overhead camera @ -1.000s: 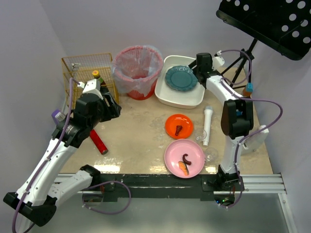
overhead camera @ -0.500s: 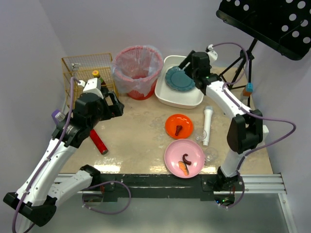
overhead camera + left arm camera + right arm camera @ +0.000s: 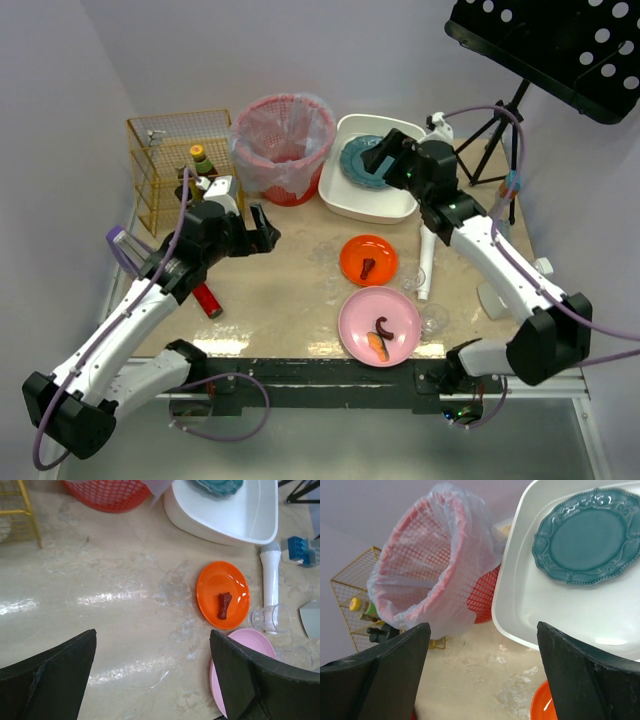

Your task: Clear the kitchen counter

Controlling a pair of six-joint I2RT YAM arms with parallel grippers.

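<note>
The kitchen counter (image 3: 290, 275) carries an orange plate (image 3: 368, 258) with a dark red scrap, a pink plate (image 3: 379, 326) with food bits, a white cylinder (image 3: 428, 258), two clear glasses (image 3: 418, 279) and a red cylinder (image 3: 205, 298). My left gripper (image 3: 262, 228) hangs open and empty over bare counter (image 3: 130, 605), left of the orange plate (image 3: 222, 595) and the pink plate (image 3: 245, 647). My right gripper (image 3: 385, 158) is open and empty above the near rim of the white tub (image 3: 555, 615), which holds a teal plate (image 3: 587, 537).
A red basket (image 3: 283, 145) lined with plastic stands at the back, left of the white tub (image 3: 390, 205). A yellow wire rack (image 3: 165, 165) at the back left holds a bottle (image 3: 203, 160). A tripod (image 3: 495, 130) and a black perforated panel (image 3: 560, 45) are at the back right.
My left gripper opened wide, left the bottle in the rack and moved right over the counter. My right arm rose over the tub and its jaws opened wider.
</note>
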